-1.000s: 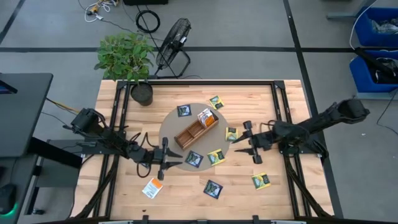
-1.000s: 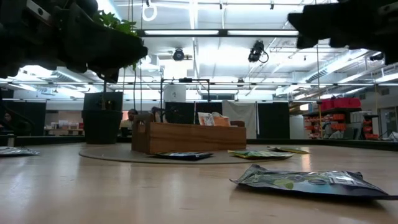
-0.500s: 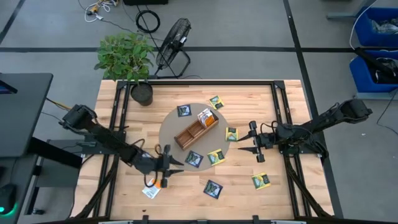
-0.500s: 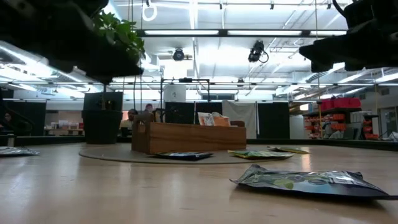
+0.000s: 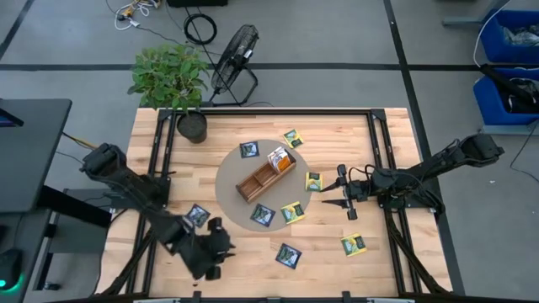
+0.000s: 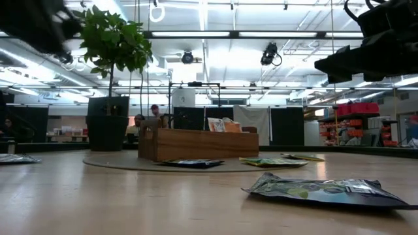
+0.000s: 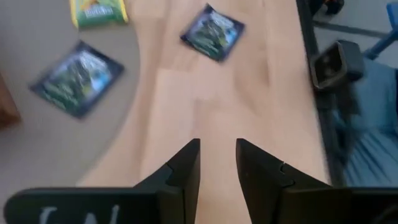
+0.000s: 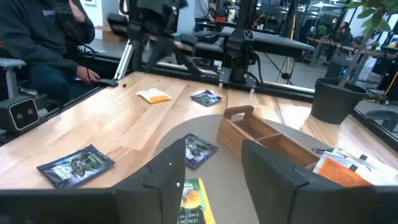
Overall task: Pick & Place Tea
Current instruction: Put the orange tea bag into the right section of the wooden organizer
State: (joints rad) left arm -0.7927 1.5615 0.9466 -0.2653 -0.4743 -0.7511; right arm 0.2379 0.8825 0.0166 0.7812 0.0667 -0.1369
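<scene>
Tea (image 5: 288,254): some packets stand in the tray (image 5: 265,178); you still have many loose on the desk (image 5: 387,257). Both hands (image 7: 217,163) (image 8: 211,163) spread, empty.

A robotics lab: open hall, strip ceiling lights (image 6: 215,34), blue storage bins (image 5: 514,38) (floor cables too).

A pale butcher-block wooden table (image 5: 253,252) is carrying a round grey-brown mat (image 5: 226,181) at its centre, with a black plant pot (image 5: 192,126) standing at ten o'clock. Small flat tea packets are lying on the bare wood — a dark navy one (image 5: 288,255) at six o'clock, a yellow-green one (image 5: 353,245) at four o'clock, another dark one (image 5: 197,215) at eight o'clock.
</scene>
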